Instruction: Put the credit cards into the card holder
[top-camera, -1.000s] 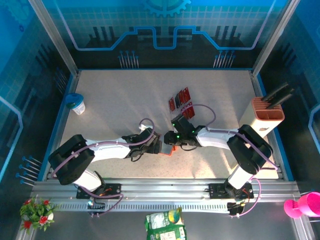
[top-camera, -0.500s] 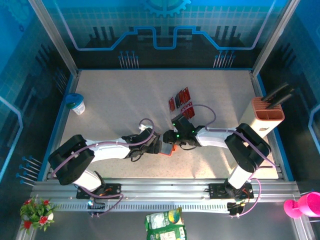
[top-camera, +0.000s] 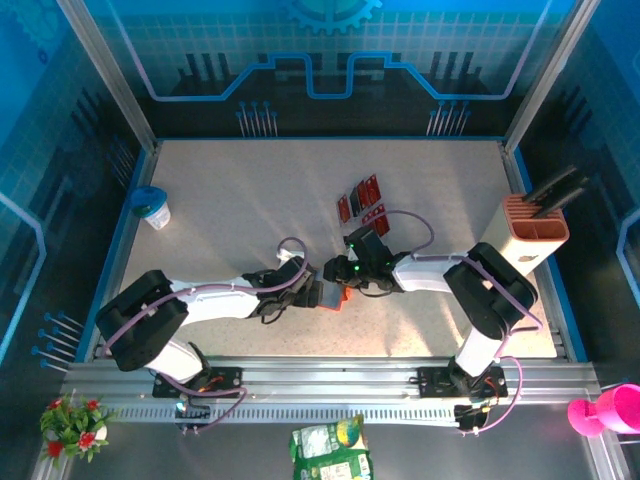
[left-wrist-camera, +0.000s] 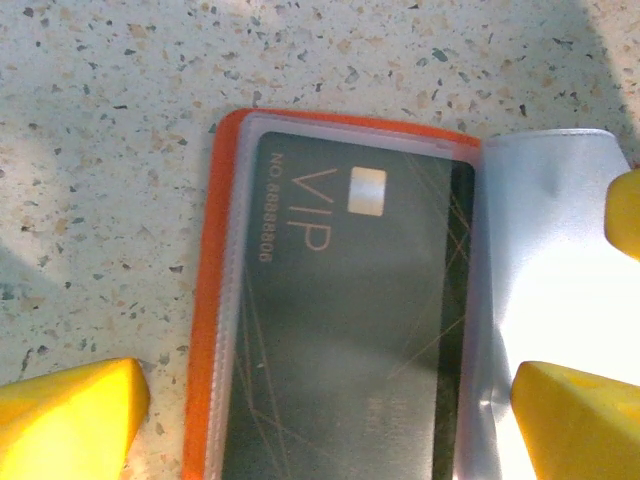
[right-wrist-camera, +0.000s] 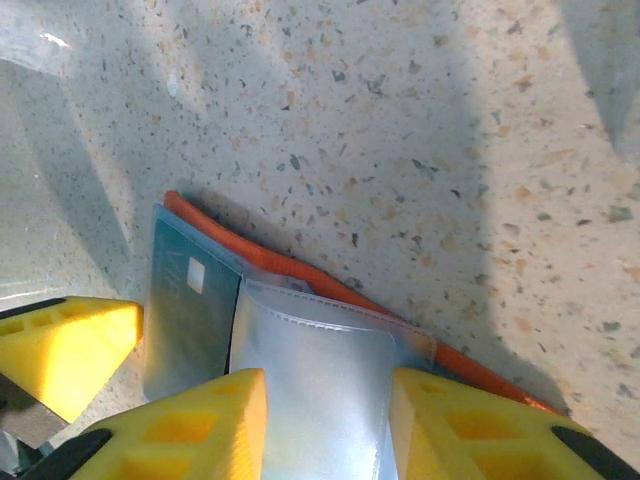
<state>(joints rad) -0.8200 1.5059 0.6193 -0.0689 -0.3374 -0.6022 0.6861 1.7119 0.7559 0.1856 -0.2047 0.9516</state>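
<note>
Open card holder (top-camera: 338, 296) lying mid-surface, between the two end effectors.
A black card (left-wrist-camera: 350, 330) sits inside. The left end effector (left-wrist-camera: 320, 425) straddles it, spread wide and empty. The right end effector (right-wrist-camera: 325, 420) is half closed around the clear sleeve (right-wrist-camera: 310, 380); whether it pinches the sleeve is unclear.

Left hand (left-wrist-camera: 327, 395) gapes wide; right hand (right-wrist-camera: 328, 390) stands half-closed.

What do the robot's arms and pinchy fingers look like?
The left arm and right arm are white tubes with chunky black joints. A purple cable loops along each one, and little green lights glow near the right wrist. The left gripper has bright yellow wedge-shaped fingers. The right gripper has yellow fingers too, with square pockets moulded in.
</note>
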